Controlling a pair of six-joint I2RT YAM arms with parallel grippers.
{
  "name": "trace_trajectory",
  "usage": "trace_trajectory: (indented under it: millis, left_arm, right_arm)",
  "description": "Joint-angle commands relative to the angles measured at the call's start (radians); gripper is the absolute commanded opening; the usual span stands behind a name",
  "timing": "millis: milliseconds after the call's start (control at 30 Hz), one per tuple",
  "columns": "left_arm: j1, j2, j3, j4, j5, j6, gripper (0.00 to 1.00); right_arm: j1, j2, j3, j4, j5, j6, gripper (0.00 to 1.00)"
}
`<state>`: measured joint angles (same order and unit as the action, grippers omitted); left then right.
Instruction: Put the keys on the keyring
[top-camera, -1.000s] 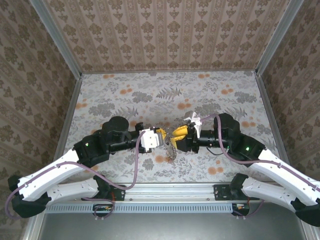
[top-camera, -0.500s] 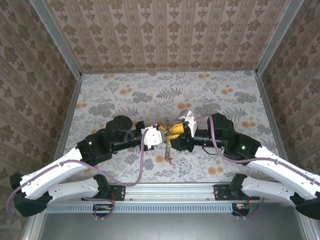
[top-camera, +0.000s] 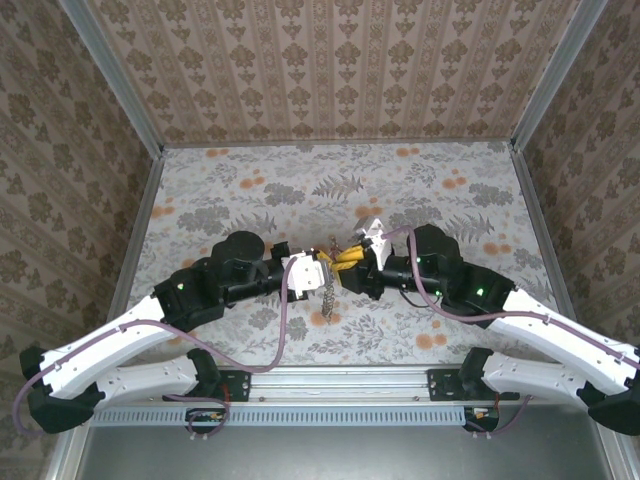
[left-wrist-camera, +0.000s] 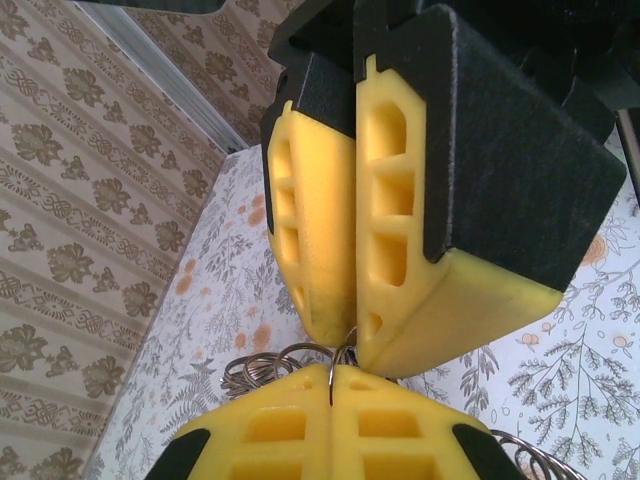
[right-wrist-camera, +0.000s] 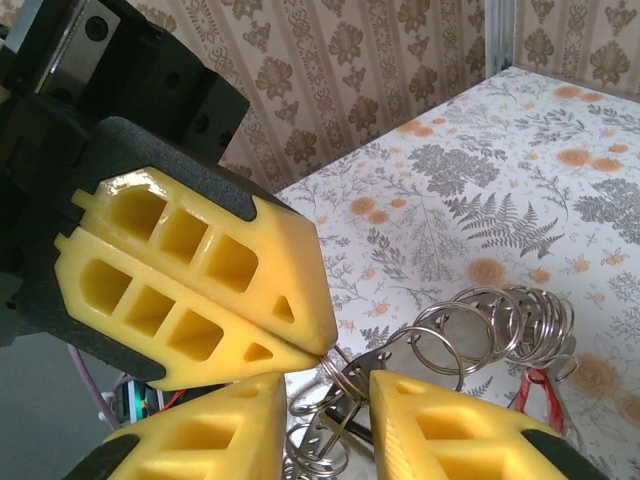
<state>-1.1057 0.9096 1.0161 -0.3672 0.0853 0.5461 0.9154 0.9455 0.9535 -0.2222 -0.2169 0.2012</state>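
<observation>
From above, both arms are reaching inward with elbows bent, meeting nose to nose over the table (top-camera: 250, 190). The left claw (top-camera: 325, 270) is facing the right claw (top-camera: 344, 265), and the keyring (top-camera: 328, 298) is trailing from their tips.

In the left wrist view, the left claw (left-wrist-camera: 332, 378) is pressing its fingers together on a thin loop of the keyring (left-wrist-camera: 265, 365). The right claw (left-wrist-camera: 348, 345) is pointing at it, tip to tip.

In the right wrist view, the right claw (right-wrist-camera: 330, 385) is holding its fingers spread, with keyring (right-wrist-camera: 485, 330) coils lying between and beyond them. The left claw (right-wrist-camera: 312, 350) is pinching a coil just above.
</observation>
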Motion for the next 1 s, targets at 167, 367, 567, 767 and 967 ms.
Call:
trace_trajectory:
  millis: [167,367,567,767,967]
  left_arm:
    - [-0.009,-0.016,0.007,0.074,0.03,-0.017,0.0]
    - [-0.008,-0.016,0.007,0.071,0.027,-0.017,0.0]
    - [-0.007,-0.014,0.004,0.074,0.025,-0.017,0.0]
    - [-0.005,-0.015,0.005,0.073,0.025,-0.019,0.0]
    - [-0.005,-0.009,0.009,0.073,0.02,-0.02,0.0]
  right_arm:
    - [0.011,0.008,0.018,0.033,-0.054,0.0,0.24]
    - [0.009,0.01,0.014,0.035,-0.079,0.005,0.23]
    - [-0.007,-0.004,-0.007,0.052,-0.109,0.023,0.2]
    - [-0.019,0.006,-0.016,0.064,-0.152,0.038,0.16]
    - [-0.027,0.003,-0.022,0.072,-0.188,0.039,0.04]
